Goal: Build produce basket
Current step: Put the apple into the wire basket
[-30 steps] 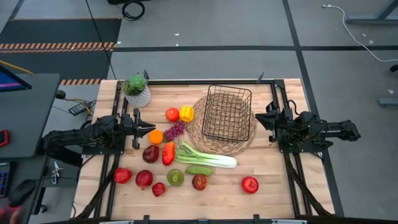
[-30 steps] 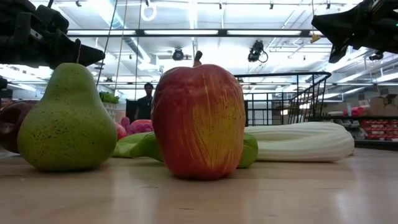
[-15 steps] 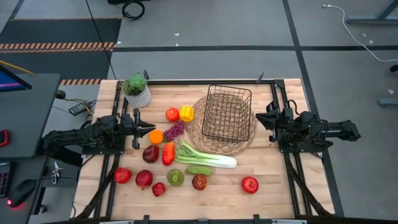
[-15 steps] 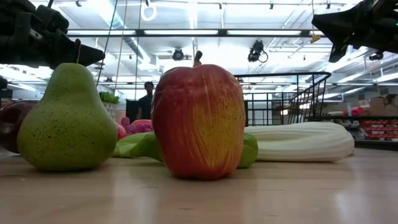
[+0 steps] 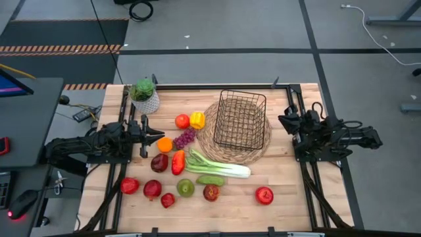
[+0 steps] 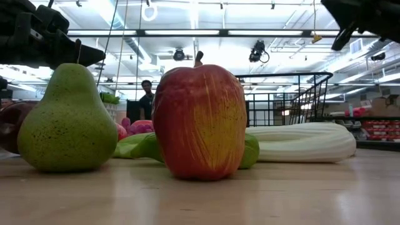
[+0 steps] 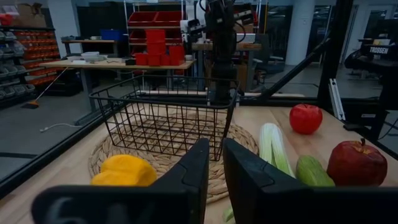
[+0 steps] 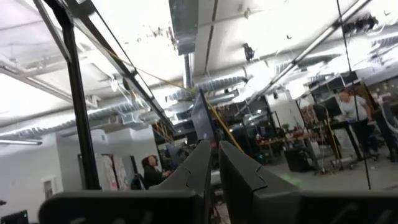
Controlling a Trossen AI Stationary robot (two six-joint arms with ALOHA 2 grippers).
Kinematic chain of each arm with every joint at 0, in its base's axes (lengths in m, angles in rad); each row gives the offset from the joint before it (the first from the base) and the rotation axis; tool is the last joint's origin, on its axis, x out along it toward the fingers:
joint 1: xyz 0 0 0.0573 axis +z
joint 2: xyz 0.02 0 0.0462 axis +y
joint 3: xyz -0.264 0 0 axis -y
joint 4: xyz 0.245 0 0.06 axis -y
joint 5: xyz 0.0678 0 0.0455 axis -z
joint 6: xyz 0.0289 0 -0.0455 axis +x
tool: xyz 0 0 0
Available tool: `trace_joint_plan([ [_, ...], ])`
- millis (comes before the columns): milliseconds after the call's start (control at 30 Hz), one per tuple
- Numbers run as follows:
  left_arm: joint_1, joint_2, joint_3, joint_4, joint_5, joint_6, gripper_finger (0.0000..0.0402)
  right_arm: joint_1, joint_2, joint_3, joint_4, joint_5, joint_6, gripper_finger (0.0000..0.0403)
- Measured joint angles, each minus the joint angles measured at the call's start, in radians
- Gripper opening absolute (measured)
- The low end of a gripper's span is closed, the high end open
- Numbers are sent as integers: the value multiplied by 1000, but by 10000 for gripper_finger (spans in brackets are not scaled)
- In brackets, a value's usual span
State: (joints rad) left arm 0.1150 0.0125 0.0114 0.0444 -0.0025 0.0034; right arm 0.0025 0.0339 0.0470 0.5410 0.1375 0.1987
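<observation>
The black wire basket [image 5: 241,120] stands empty on a round woven mat [image 5: 217,150] at the table's far middle. The produce lies on the wood to its left and near side: an orange [image 5: 182,121], a yellow pepper [image 5: 197,120], grapes [image 5: 185,137], a red pepper [image 5: 177,162], a leek [image 5: 217,164], a cucumber [image 5: 210,180], a green pear [image 5: 185,187] and red apples [image 5: 264,195]. My left gripper [image 5: 161,136] hangs shut and level at the table's left side, beside the orange [image 5: 164,144]. My right gripper [image 5: 281,120] is shut at the right edge, tipped upward, holding nothing.
A leafy plant in a white pot [image 5: 145,95] stands at the far left corner. Black frame rails [image 5: 299,164] run along both sides of the table. Bare wood lies near the front right. People stand in the room beyond the table.
My right gripper has risen a little and tipped its fingers upward, drawing back slightly toward the table's right edge. It has stayed shut. Nothing on the table has moved.
</observation>
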Motion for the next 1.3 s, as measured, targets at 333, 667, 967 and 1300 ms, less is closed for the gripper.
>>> trace_joint_plan([
  [333, -2, 1, 0, 64, 1, -235, 59, 1, 94, 92, -132, -12, 89, 39],
  [667, -1, 0, 0, 236, -2, -455, 53, 11, 400, 206, -147, -121, 97, 39],
  [967, -1, 0, 1, 620, -1, -335, 53, 78, 740, 342, -156, -187, 96, 43],
  [1300, -1, 0, 1, 596, -7, -286, 69, 217, 1027, 616, -492, -129, 91, 73],
])
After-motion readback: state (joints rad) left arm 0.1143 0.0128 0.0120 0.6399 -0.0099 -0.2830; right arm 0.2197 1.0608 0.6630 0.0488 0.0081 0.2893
